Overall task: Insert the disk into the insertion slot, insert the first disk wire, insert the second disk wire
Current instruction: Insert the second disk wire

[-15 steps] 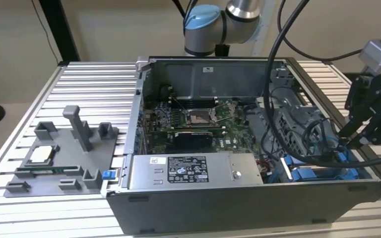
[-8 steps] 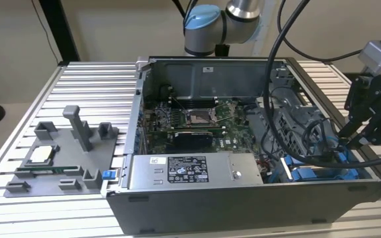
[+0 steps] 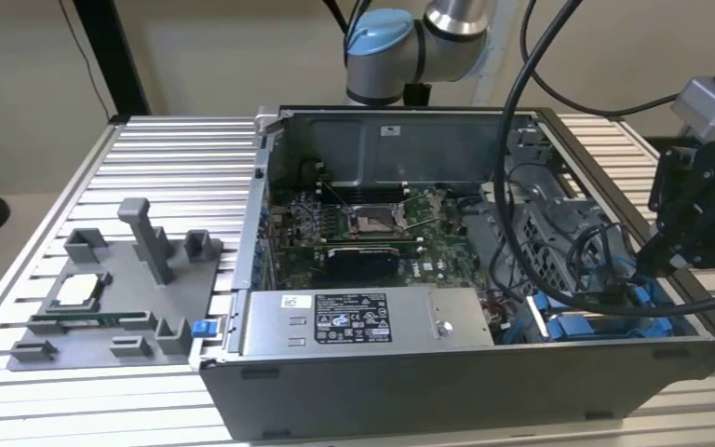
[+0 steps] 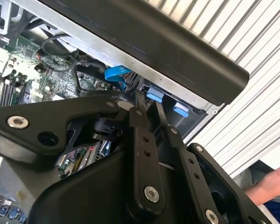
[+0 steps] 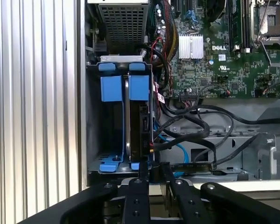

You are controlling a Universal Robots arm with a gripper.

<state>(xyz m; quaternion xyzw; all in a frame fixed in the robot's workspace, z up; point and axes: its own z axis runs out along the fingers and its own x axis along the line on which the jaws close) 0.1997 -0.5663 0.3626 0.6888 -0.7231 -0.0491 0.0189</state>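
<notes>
Gripper (image 5: 155, 173) is hovering at the drive-bay corner of the open computer case (image 3: 457, 391), at the exterior view's right. In both wrist views the jaws are standing open — the two black fingers (image 5: 143, 175) are leaving a gap, and nothing is sitting between the tips.

The disk (image 5: 139, 121) is sitting in the insertion slot (image 5: 113, 128), standing on its thin edge. Its long axis is running along the bay, from the blue tabs next to the perforated cage (image 5: 123, 21) to the end under the fingertips. That near end is facing the gripper, and the fingertips are hanging just beside it. The blue frame is showing at both ends of the disk.

Black cables (image 5: 191, 128) and one blue cable (image 5: 175, 147) are lying loosely just beside the slot, between it and the motherboard (image 5: 219, 56).

In the exterior view the case is lying on its side on a ribbed metal tabletop (image 3: 171, 158), with a grey fixture block (image 3: 115, 298) well apart at the exterior view's left.

In the second wrist view a person's hand (image 4: 269, 184) is showing at the edge, off the case.
</notes>
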